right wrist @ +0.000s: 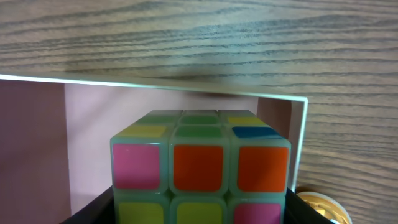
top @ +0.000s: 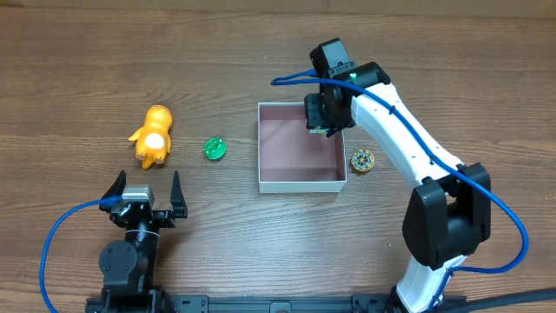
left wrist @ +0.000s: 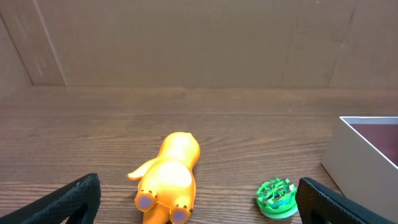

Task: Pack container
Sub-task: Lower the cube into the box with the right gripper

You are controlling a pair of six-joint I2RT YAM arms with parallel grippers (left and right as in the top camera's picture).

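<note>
The container (top: 301,185) is a shallow square box with white walls and a dull pink inside, at the table's middle. My right gripper (top: 323,117) hangs over its far right corner, shut on a colour-tiled puzzle cube (right wrist: 199,168) with pink, orange, yellow and green tiles. In the right wrist view the cube sits over the pink floor, close to the container's right wall (right wrist: 297,143). My left gripper (top: 145,193) rests near the front left, open and empty. Between its black fingers (left wrist: 74,199) I see an orange toy (left wrist: 168,180) and a green spinner (left wrist: 277,198).
The orange toy (top: 154,136) and green spinner (top: 215,149) lie on the wood left of the container. A gold spinner (top: 362,161) lies just outside its right wall, under the right arm. The container's white corner (left wrist: 354,155) shows at the right of the left wrist view.
</note>
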